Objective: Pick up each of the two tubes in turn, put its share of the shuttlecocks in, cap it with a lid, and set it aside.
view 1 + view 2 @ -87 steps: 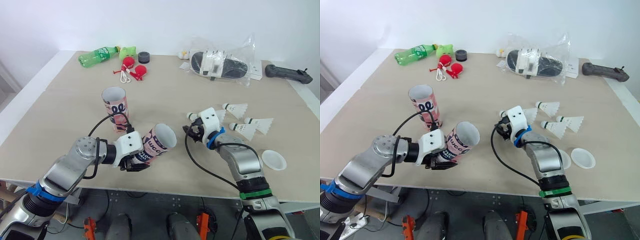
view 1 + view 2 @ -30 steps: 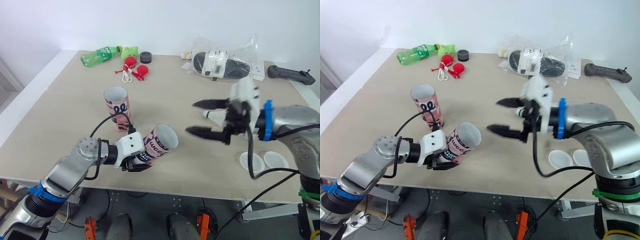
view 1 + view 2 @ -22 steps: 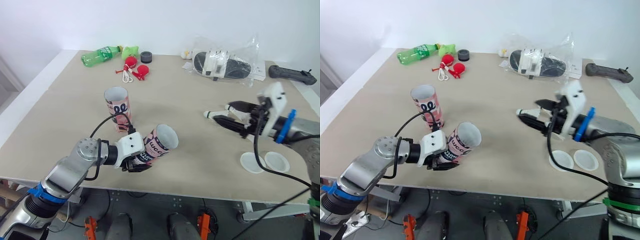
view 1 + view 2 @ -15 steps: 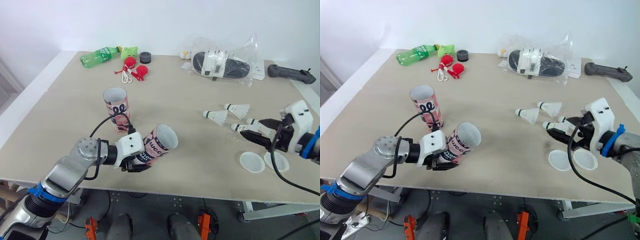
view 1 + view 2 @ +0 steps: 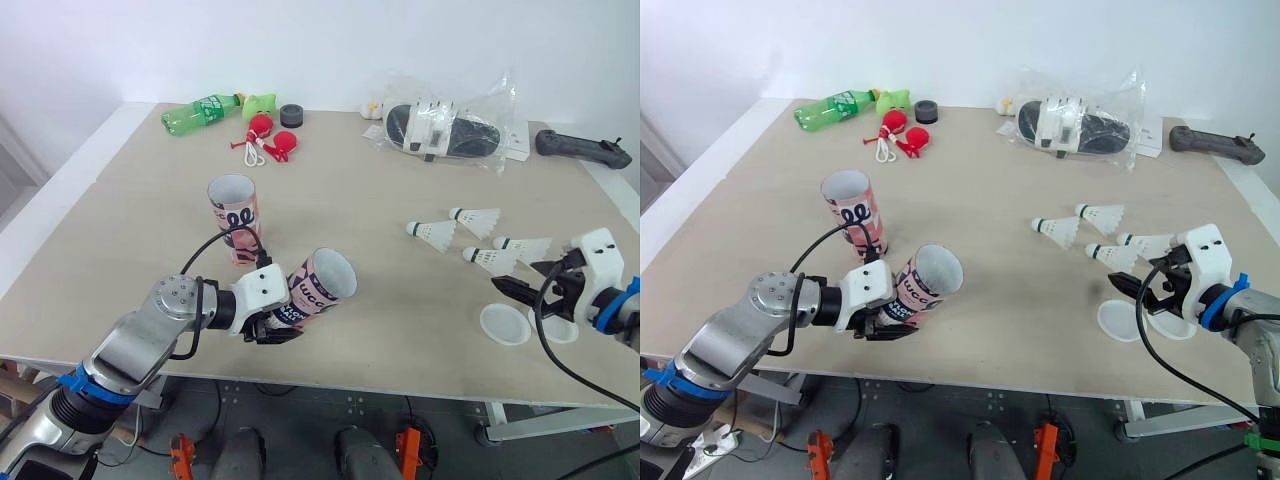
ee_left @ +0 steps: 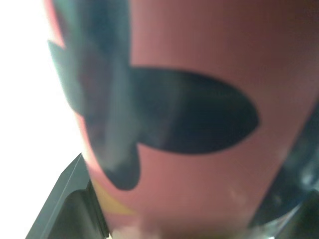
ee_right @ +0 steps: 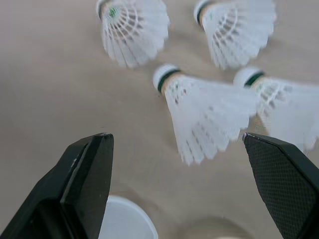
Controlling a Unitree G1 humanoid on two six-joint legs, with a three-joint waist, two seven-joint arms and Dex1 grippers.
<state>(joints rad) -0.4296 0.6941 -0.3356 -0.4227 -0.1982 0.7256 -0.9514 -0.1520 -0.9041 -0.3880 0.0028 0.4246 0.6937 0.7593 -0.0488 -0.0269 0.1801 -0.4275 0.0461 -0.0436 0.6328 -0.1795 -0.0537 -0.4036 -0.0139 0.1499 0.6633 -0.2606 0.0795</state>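
My left gripper [image 5: 268, 322] is shut on a pink printed tube [image 5: 318, 288], held tilted near the table's front edge with its open mouth facing right; its pink wall [image 6: 199, 124] sits close up in the left wrist view. A second pink tube [image 5: 232, 215] stands upright behind it. Several white shuttlecocks [image 5: 432, 232] lie on the right side of the table. My right gripper [image 5: 528, 278] hangs open just in front of them, above two white lids [image 5: 504, 324]. Nothing is between its fingers [image 7: 84, 184], which frame one shuttlecock [image 7: 209, 114].
At the back lie a green bottle [image 5: 198, 110], red toys [image 5: 270, 135], a black roll [image 5: 291, 114], a plastic bag with shoes [image 5: 445, 125] and a black handle [image 5: 580, 148]. The table's front edge [image 5: 400, 385] runs close under both grippers.
My open right gripper swung from the middle of the table, beside the held tube's mouth, rightward and up to the lids and shuttlecocks. The left gripper kept the tube still.
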